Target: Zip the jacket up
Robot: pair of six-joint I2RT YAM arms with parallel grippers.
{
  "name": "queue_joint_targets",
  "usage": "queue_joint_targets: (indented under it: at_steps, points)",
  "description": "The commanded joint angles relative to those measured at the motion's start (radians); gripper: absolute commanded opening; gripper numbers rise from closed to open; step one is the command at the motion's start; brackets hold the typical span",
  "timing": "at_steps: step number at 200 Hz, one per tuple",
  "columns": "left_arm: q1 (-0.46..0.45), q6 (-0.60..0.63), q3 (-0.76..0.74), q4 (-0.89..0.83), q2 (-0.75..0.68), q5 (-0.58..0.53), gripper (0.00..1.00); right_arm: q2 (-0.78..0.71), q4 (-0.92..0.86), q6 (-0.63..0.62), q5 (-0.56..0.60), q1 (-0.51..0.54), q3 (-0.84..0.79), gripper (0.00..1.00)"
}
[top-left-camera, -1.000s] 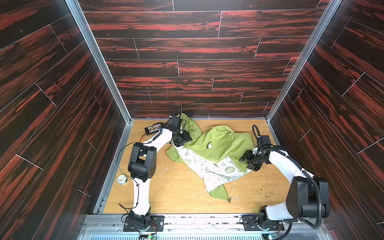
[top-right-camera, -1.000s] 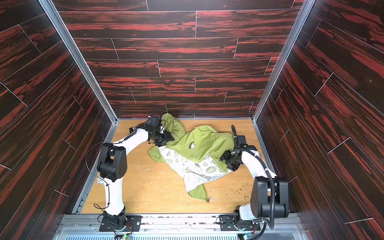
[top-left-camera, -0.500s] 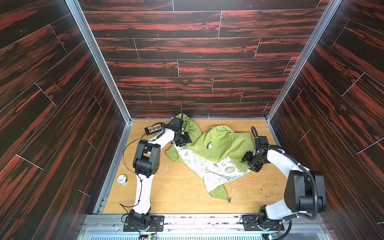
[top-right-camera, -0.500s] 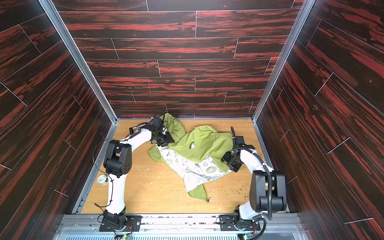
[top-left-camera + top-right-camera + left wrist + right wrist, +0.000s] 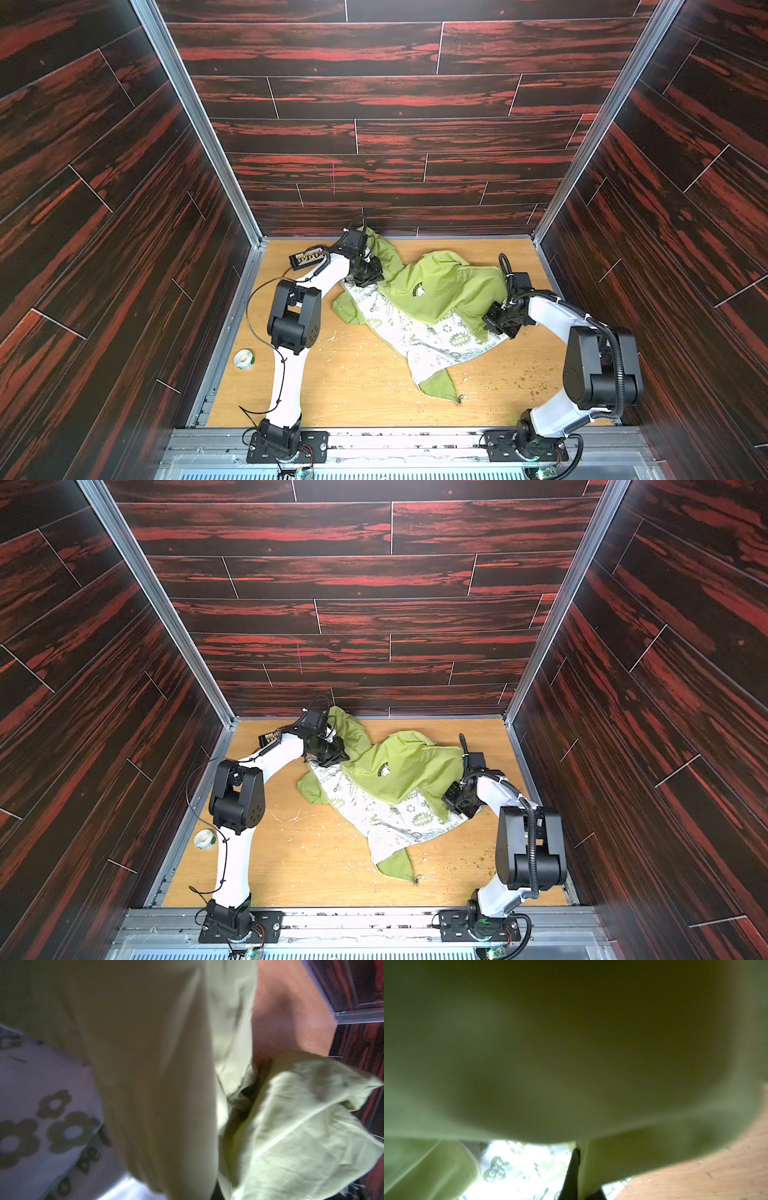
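The olive-green jacket (image 5: 440, 291) (image 5: 399, 771) lies crumpled and open on the wooden floor, its white patterned lining (image 5: 419, 336) turned up and a dog print (image 5: 420, 289) on top. My left gripper (image 5: 368, 274) (image 5: 334, 752) is shut on the jacket's far-left edge. In the left wrist view the green fabric (image 5: 145, 1064) hangs over the jaws and hides them. My right gripper (image 5: 496, 324) (image 5: 455, 802) is shut on the jacket's right edge. In the right wrist view a dark finger (image 5: 572, 1169) presses against a green fold (image 5: 571, 1043).
A black terminal strip (image 5: 307, 258) lies at the back left beside the left arm. A tape roll (image 5: 244, 358) sits by the left rail. Dark wood-patterned walls close in three sides. Small crumbs dot the floor (image 5: 532, 388) at the right front.
Both grippers have gone from open to shut on the jacket's edges. The left arm's elbow has shifted a little to the right, and the jacket has barely moved.
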Motion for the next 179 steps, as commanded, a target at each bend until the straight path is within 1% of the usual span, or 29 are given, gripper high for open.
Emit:
queue_joint_targets:
  at_steps: [1, 29, 54, 80, 106, 119, 141, 145, 146, 147, 148, 151, 152, 153, 154, 158, 159, 160, 162, 164, 166, 169, 174, 179]
  points:
    - [0.034, -0.027, 0.099, 0.007, -0.004, 0.008, 0.00, -0.095, -0.052, -0.008, -0.046, 0.005, 0.020, 0.00]
    - [0.063, -0.068, 0.240, 0.008, 0.043, 0.008, 0.00, -0.186, -0.117, -0.018, -0.084, 0.013, 0.033, 0.00]
    - [0.073, -0.127, 0.411, 0.014, 0.134, 0.002, 0.00, -0.258, -0.192, -0.026, -0.085, 0.015, 0.045, 0.00]
    - [0.072, -0.225, 0.650, 0.028, 0.294, -0.008, 0.00, -0.301, -0.262, -0.032, -0.059, 0.015, 0.044, 0.00]
    - [0.070, -0.309, 0.859, 0.017, 0.451, -0.023, 0.00, -0.313, -0.302, -0.009, -0.019, 0.014, -0.008, 0.00]
    - [0.071, -0.332, 0.892, 0.021, 0.486, -0.042, 0.00, -0.328, -0.304, 0.016, 0.009, 0.012, -0.046, 0.00]
    - [0.071, -0.331, 0.866, 0.032, 0.492, -0.055, 0.00, -0.333, -0.304, 0.044, 0.058, 0.011, -0.073, 0.00]
    - [0.071, -0.327, 0.858, 0.030, 0.489, -0.052, 0.05, -0.332, -0.304, 0.047, 0.063, 0.011, -0.073, 0.07]
    - [0.070, -0.326, 0.856, 0.030, 0.488, -0.051, 0.07, -0.330, -0.304, 0.049, 0.065, 0.011, -0.072, 0.11]
    - [0.070, -0.323, 0.854, 0.028, 0.487, -0.050, 0.08, -0.330, -0.304, 0.049, 0.065, 0.011, -0.072, 0.11]
    - [0.071, -0.322, 0.853, 0.027, 0.486, -0.050, 0.10, -0.331, -0.304, 0.049, 0.066, 0.011, -0.071, 0.14]
    - [0.071, -0.314, 0.849, 0.023, 0.482, -0.050, 0.16, -0.328, -0.304, 0.050, 0.071, 0.011, -0.068, 0.21]
    - [0.071, -0.312, 0.848, 0.019, 0.482, -0.049, 0.18, -0.327, -0.304, 0.051, 0.071, 0.011, -0.066, 0.26]
    - [0.071, -0.308, 0.847, 0.016, 0.482, -0.049, 0.19, -0.328, -0.304, 0.051, 0.071, 0.011, -0.065, 0.29]
    - [0.071, -0.304, 0.846, 0.012, 0.479, -0.050, 0.22, -0.328, -0.304, 0.051, 0.071, 0.011, -0.065, 0.29]
    - [0.070, -0.289, 0.843, -0.004, 0.470, -0.053, 0.31, -0.327, -0.302, 0.054, 0.075, 0.011, -0.059, 0.38]
    - [0.070, -0.284, 0.842, -0.009, 0.469, -0.055, 0.33, -0.327, -0.303, 0.054, 0.075, 0.011, -0.056, 0.41]
    - [0.070, -0.279, 0.842, -0.013, 0.468, -0.055, 0.35, -0.327, -0.303, 0.054, 0.075, 0.011, -0.056, 0.41]
    - [0.069, -0.269, 0.841, -0.023, 0.462, -0.057, 0.38, -0.326, -0.301, 0.053, 0.075, 0.011, -0.050, 0.45]
    - [0.068, -0.260, 0.840, -0.033, 0.457, -0.062, 0.42, -0.326, -0.300, 0.052, 0.076, 0.012, -0.048, 0.47]
    - [0.068, -0.249, 0.839, -0.038, 0.450, -0.065, 0.45, -0.325, -0.300, 0.050, 0.077, 0.012, -0.042, 0.51]
    - [0.068, -0.234, 0.834, -0.067, 0.440, -0.070, 0.50, -0.324, -0.300, 0.049, 0.078, 0.013, -0.039, 0.53]
    - [0.068, -0.211, 0.823, -0.090, 0.418, -0.078, 0.56, -0.325, -0.299, 0.041, 0.082, 0.015, -0.021, 0.57]
    - [0.067, -0.190, 0.807, -0.101, 0.393, -0.085, 0.60, -0.323, -0.298, 0.036, 0.086, 0.018, -0.010, 0.59]
